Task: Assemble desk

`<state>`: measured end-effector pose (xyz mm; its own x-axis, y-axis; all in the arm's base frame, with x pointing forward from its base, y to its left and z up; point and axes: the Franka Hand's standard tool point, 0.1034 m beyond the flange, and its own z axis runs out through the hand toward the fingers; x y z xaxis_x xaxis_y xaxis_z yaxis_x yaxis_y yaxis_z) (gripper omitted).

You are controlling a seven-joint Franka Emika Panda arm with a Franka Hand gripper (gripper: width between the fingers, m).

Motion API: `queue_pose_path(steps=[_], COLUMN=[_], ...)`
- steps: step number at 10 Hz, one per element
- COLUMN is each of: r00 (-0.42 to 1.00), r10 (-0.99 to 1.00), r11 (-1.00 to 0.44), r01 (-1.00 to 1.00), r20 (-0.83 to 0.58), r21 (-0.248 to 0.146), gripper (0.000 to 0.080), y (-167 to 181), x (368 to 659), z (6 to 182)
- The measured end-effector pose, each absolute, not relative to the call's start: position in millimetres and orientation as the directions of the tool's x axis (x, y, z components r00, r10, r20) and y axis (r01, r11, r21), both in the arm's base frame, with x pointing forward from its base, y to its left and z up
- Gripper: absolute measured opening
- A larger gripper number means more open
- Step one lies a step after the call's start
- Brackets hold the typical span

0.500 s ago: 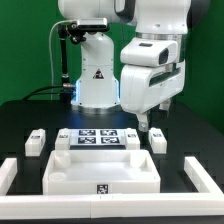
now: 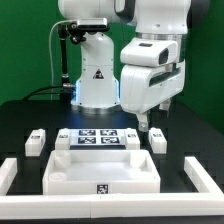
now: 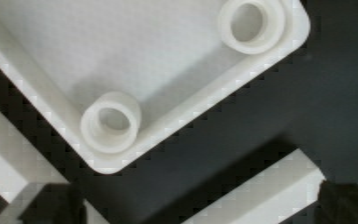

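Spotting tabletop [image 2: 100, 172] nearest on worktop [image 2: 195, 135], rim up | counting 2 loose legs [image 2: 35, 143] at exterior view's left, 2 right-side legs [image 2: 158, 138] opposite | catching pincer [image 2: 147, 124] hovering above right-side legs, spread | judging no leg in hand yet | next: lowering, squaring up, pinching 1 leg

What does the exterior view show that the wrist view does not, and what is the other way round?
Only the exterior view: the arm with its gripper above the table, the marker board, and loose legs on both sides. Only the wrist view: a close-up of two round sockets in a corner of the tabletop. Both: the white tabletop on black.
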<state>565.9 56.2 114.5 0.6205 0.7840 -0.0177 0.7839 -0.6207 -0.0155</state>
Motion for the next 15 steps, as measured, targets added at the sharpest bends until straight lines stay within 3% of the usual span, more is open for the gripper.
queue_pose_path(steps=[2, 6, 10, 11, 12, 14, 15], r00=[0.593, 0.202, 0.171, 0.101, 0.091, 0.065, 0.076], r10=[0.805, 0.979, 0.985, 0.995, 0.996, 0.998, 0.997], r11=[-0.594, -0.202, -0.171, -0.101, -0.091, -0.065, -0.076], r01=[0.805, 0.978, 0.985, 0.995, 0.995, 0.998, 0.997], r20=[-0.018, -0.011, -0.007, 0.005, 0.008, 0.018, 0.022], r21=[-0.016, -0.044, -0.038, -0.012, -0.03, -0.015, -0.027], gripper=[0.065, 0.065, 0.065, 0.065, 0.065, 0.065, 0.065], y=[55, -4, -8, -22, -34, -52, -56], x=[566, 527, 526, 517, 498, 482, 477], z=[114.4, 91.4, 88.2, 74.6, 57.6, 35.6, 25.9])
